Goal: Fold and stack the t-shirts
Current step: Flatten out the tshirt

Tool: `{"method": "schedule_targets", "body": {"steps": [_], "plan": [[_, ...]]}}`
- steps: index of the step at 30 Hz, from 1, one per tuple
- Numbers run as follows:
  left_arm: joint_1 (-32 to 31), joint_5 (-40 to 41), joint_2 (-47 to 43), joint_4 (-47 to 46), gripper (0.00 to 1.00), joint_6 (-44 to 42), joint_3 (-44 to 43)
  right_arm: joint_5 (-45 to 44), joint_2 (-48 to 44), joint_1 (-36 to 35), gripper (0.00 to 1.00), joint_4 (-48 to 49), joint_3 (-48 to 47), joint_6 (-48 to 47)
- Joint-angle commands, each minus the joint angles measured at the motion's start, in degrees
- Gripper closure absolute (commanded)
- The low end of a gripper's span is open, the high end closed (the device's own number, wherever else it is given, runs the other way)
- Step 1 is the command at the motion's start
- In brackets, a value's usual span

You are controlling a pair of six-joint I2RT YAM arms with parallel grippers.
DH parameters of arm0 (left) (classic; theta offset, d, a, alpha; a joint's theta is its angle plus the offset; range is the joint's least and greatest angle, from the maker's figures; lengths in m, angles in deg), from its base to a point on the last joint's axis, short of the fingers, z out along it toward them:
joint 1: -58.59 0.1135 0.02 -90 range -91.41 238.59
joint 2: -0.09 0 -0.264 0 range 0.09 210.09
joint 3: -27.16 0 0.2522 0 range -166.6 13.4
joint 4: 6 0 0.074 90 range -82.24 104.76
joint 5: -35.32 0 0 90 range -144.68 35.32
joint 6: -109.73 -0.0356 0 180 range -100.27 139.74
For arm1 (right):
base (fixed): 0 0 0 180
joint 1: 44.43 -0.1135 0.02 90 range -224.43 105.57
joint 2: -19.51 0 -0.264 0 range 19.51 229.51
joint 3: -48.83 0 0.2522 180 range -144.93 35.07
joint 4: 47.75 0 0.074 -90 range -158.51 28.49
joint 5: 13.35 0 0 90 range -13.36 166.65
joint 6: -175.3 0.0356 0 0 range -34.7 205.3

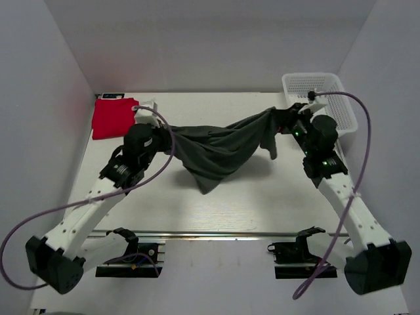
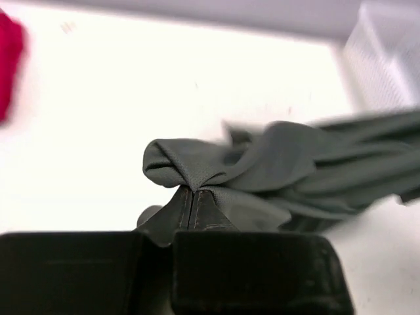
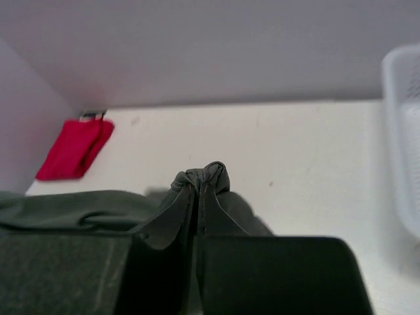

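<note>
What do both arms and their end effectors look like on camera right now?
Left arm and right arm: white perforated links, black joints and bases, each trailing a purple cable. Green lights show on the right arm. Left end effector and right end effector: flat black fingers.

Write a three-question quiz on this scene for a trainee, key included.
1. True or false: the red t-shirt lies folded at the far left corner of the table.
2. Pick one. The grey-green t-shirt is:
A. spread flat on the table
B. strung between the left jaws and the right jaws, both shut on it
C. inside the white basket
3. Fill in: the white basket stands at the far ___ corner of the table.

Key: 1 true; 2 B; 3 right.
</note>
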Motion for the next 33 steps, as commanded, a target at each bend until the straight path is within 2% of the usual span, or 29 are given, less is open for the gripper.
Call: {"method": "schedule_targets", "body": {"steps": [1, 7, 10, 17, 23, 28, 32, 33], "plan": [[0.3, 7.0, -8.1, 1.8, 1.0, -4.2, -3.9, -8.4, -6.3, 0.3, 1.0, 0.7, -1.7, -2.1], [0.3, 18.0, -14.4, 4.5, 1.0, -6.5, -9.2, -15.0, -12.6, 0.2, 1.0, -2.7, -8.2, -5.9], [0.3, 18.7, -16.5, 5.9, 1.0, -8.0, -12.4, -16.2, -15.4, 0.2, 1.0, -3.6, -10.7, -6.9], [0.3, 10.6, -20.1, 4.5, 1.0, -13.0, -19.4, -11.9, -20.4, 0.2, 1.0, -8.7, -18.0, -9.7], [0.3, 5.4, -21.4, 5.9, 1.0, -13.6, -24.8, -6.1, -25.2, 0.2, 1.0, -13.7, -20.7, -9.3], [0.3, 5.4, -21.4, 8.3, 1.0, -12.1, -25.9, -5.7, -29.5, 0.3, 1.0, -14.7, -19.2, -5.4], [0.3, 6.1, -18.0, 8.3, 1.0, -12.1, -24.3, -4.8, -30.3, 0.3, 1.0, -14.1, -15.5, -3.3], [0.3, 6.1, -17.0, 7.5, 1.0, -12.1, -23.4, -4.7, -29.9, 0.2, 1.0, -13.8, -12.1, -2.9]]}}
